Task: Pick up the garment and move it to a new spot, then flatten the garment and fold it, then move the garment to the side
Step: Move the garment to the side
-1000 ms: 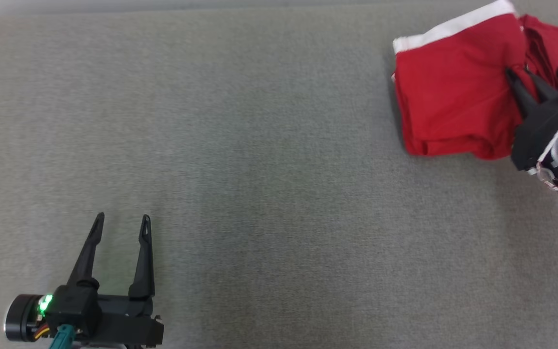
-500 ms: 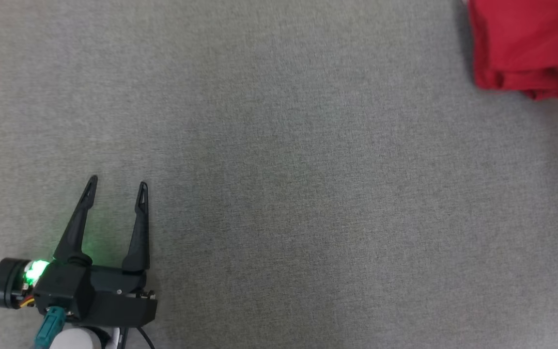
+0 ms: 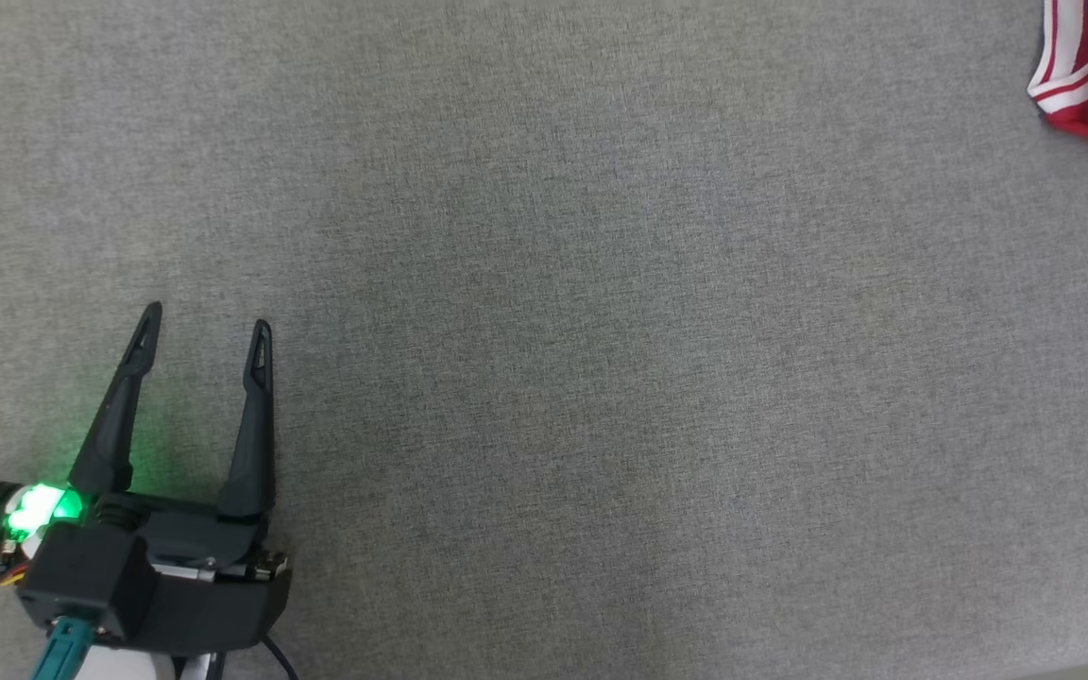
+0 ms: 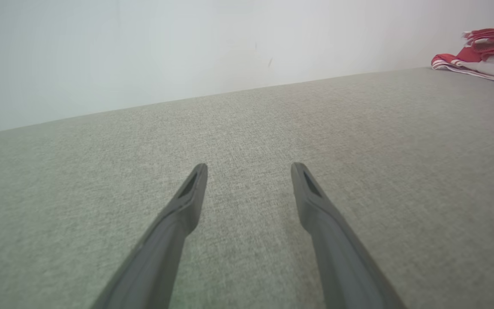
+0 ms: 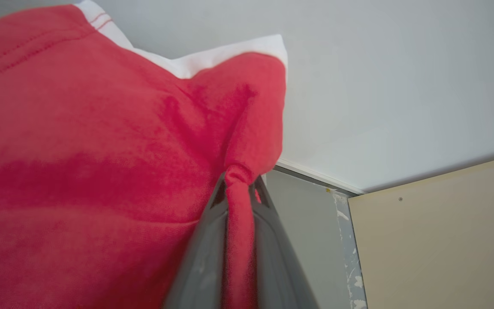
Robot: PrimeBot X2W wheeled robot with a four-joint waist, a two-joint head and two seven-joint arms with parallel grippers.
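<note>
Your right gripper [image 5: 239, 182] is clamped on the red garment [image 5: 101, 150]. In the right wrist view a narrow twisted roll of the cloth runs up between the two dark fingers [image 5: 206, 240], which stand close together on either side of it. Past the tips the fabric fans out wide toward that view's left and top. A white edge band [image 5: 230, 53] lies along the far side of the cloth there. Behind it you can see a pale wall [image 5: 380, 86] and a beige panel [image 5: 444, 240].

In the head view a small part of the garment reaches in at the top right corner, over the grey fabric surface [image 3: 601, 331]: a red fold with white bands striped in red. In the left wrist view the same cloth sits at the far right end of that surface, close to the wall. You cannot tell whether its lowest fold touches the surface.

The garment is bunched, so you cannot tell its long axis or which way it points. The one clear line is the pinched roll, which runs along the right gripper's fingers.

Your left gripper [image 3: 206, 317] is at the lower left of the head view. Its fingers are spread apart over bare grey surface and point up that view, well apart from the garment. A green light [image 3: 34, 505] glows at its wrist.
</note>
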